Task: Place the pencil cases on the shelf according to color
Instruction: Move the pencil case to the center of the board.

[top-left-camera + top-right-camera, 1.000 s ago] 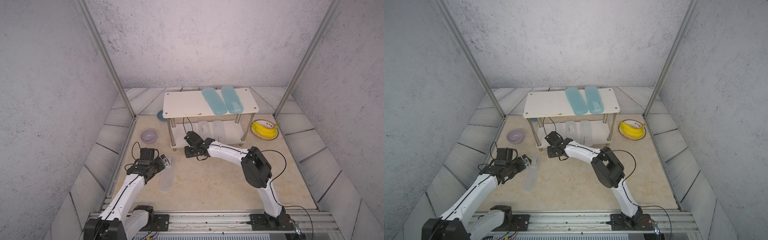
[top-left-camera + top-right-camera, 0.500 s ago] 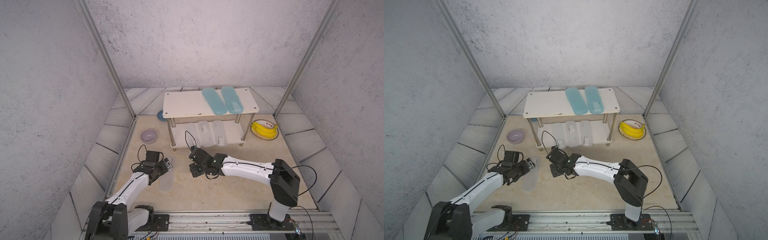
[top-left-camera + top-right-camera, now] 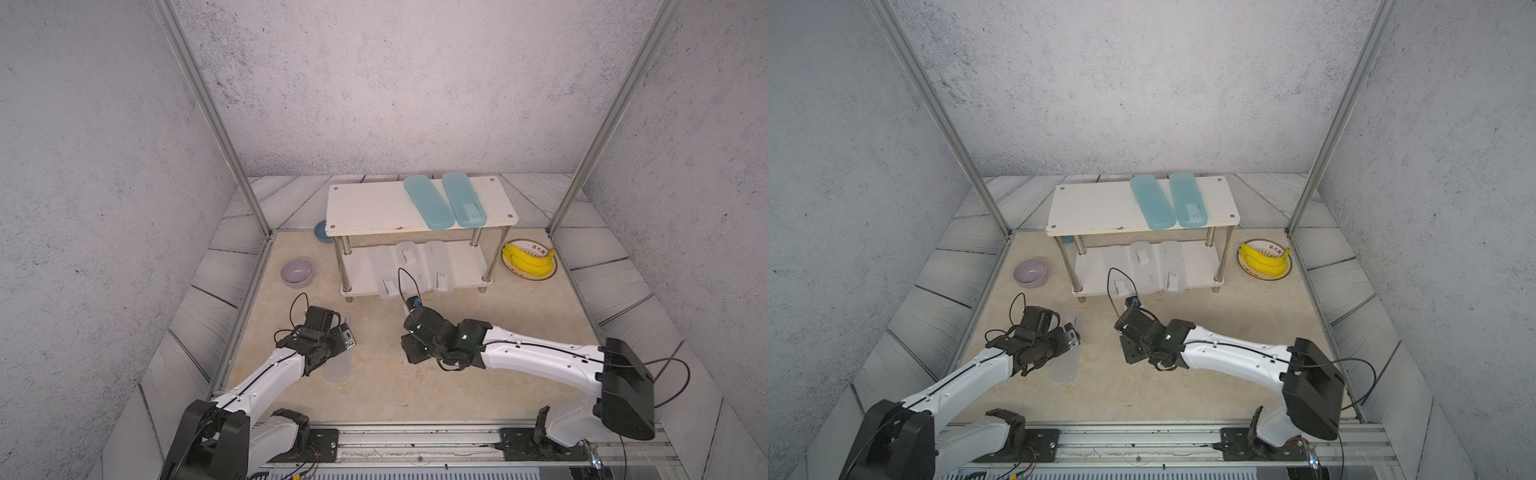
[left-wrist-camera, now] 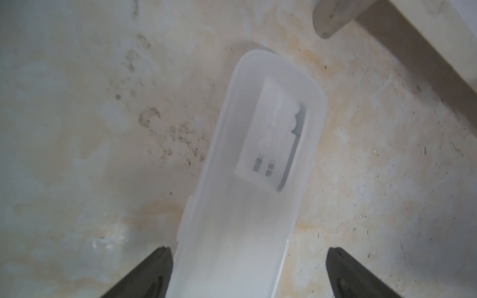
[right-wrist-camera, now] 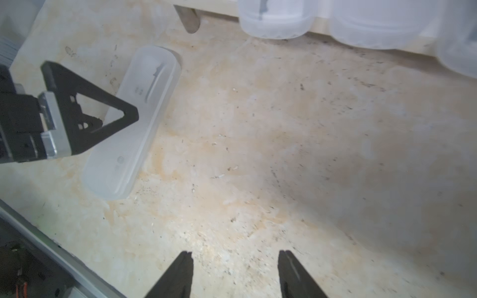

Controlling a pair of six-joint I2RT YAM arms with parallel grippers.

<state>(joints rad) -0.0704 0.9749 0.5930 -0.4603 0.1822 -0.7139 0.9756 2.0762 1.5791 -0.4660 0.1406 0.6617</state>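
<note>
Two teal pencil cases (image 3: 428, 201) (image 3: 463, 199) lie side by side on the top board of the shelf (image 3: 370, 208). Three frosted white cases (image 3: 384, 266) (image 3: 409, 259) (image 3: 440, 262) crowd the lower board, their near ends overhanging its front edge. One more white case (image 3: 338, 363) (image 4: 258, 167) lies flat on the floor at front left. My left gripper (image 3: 343, 336) (image 4: 246, 258) is open and straddles that case's near half. My right gripper (image 3: 409, 353) (image 5: 236, 254) hangs over bare floor in front of the shelf, its jaws a little apart with nothing between them.
A purple bowl (image 3: 296, 271) sits left of the shelf and a blue bowl (image 3: 322, 230) peeks out behind its left leg. A plate of bananas (image 3: 530, 259) stands to the right. The arms' mounting rail (image 3: 415, 440) runs along the front edge.
My right arm has drawn back from the lower shelf board toward the front, leaving the white cases there. My left gripper is still over the floor case.
</note>
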